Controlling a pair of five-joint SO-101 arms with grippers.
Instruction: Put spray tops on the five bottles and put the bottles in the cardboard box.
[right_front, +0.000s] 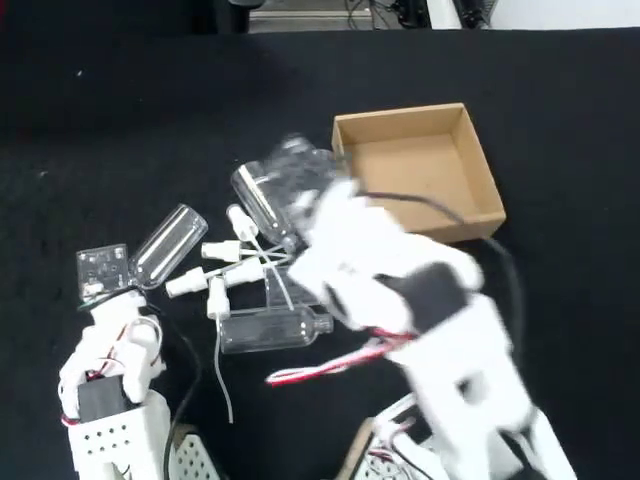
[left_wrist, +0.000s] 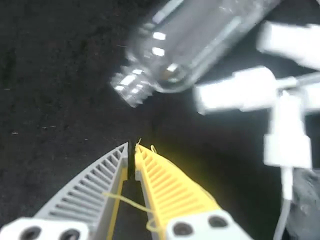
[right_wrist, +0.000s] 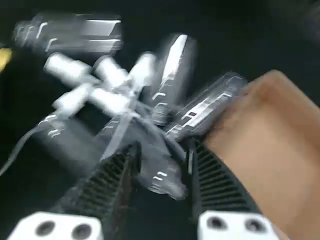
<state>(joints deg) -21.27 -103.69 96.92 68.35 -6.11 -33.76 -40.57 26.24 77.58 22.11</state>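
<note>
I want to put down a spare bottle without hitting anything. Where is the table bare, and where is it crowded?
Bare: the black table left of and behind the cardboard box, and the stretch to the box's right. Crowded: the middle, where bottles and spray tops lie heaped beside the right arm.

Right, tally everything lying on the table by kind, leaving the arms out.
Bottles: 5, one of them blurred beside the box
Spray tops: 5, all loose, none on a bottle
Cardboard box: 1
Total: 11
</note>
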